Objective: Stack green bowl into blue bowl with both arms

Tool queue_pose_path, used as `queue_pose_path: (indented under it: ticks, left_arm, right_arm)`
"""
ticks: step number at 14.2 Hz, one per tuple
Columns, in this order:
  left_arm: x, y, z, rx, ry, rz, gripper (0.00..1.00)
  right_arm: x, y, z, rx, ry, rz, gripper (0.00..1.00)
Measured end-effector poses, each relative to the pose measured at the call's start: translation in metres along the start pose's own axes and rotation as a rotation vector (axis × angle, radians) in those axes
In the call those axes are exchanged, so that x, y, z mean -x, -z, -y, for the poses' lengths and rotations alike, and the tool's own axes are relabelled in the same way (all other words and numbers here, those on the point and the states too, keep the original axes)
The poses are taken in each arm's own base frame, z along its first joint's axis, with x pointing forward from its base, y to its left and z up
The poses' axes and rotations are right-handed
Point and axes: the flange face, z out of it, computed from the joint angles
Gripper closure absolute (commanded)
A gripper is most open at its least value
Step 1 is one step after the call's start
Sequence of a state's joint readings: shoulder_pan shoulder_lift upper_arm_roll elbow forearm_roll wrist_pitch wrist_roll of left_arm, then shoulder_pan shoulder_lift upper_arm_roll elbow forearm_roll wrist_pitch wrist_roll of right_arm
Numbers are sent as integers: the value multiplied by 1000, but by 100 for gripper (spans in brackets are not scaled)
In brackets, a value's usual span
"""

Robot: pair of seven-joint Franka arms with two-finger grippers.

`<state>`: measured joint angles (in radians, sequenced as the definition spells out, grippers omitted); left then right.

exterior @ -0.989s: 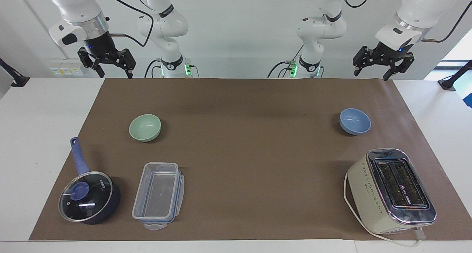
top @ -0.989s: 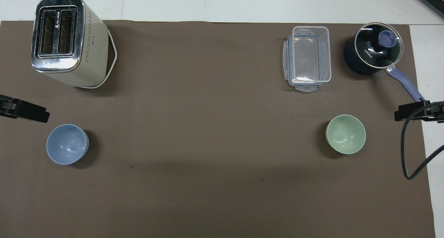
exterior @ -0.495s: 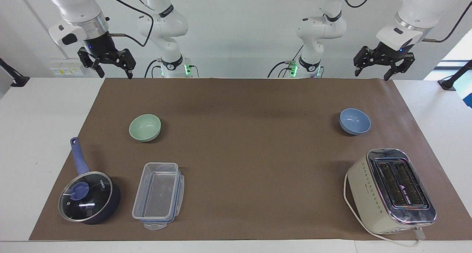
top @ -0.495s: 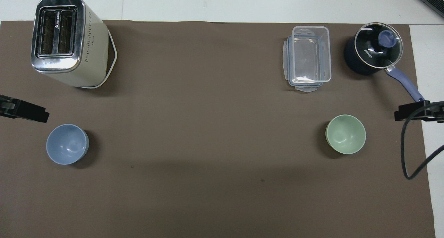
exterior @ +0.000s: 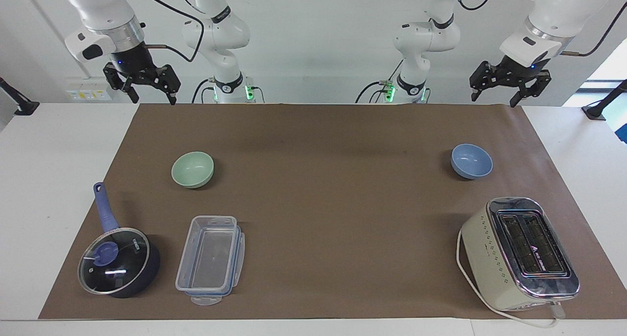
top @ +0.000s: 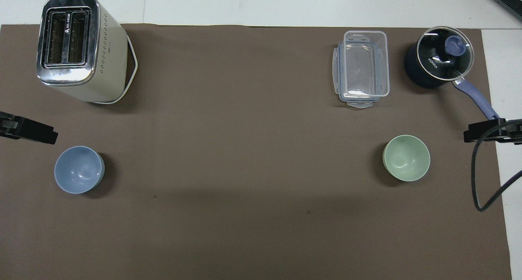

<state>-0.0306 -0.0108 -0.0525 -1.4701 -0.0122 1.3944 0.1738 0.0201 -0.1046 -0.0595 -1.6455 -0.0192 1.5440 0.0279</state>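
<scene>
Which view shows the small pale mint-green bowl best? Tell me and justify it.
The overhead view: the small pale mint-green bowl is seen straight down, its whole round rim and hollow showing. The facing view shows the bowl slantwise, with its outer wall and part of its hollow.

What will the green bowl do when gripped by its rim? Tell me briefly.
The green bowl looks rigid and probably light, being small and thin-walled. Its smooth matte wall may slip in a pinch on the rim. Standing upright on the brown mat, it would likelier slide than tip if nudged.
</scene>
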Motion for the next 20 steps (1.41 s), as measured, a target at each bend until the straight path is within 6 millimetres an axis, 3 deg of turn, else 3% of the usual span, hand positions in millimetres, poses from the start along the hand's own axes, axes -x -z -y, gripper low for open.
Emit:
queue_pose_path:
  ticks: [15, 20]
  left_arm:
    - [1, -2, 1, 1, 3, 6, 0]
    - [4, -1, 17, 4, 34, 0, 0]
  right_arm:
    - [0, 0, 0, 0, 0, 0, 0]
    - [0, 0, 0, 0, 0, 0, 0]
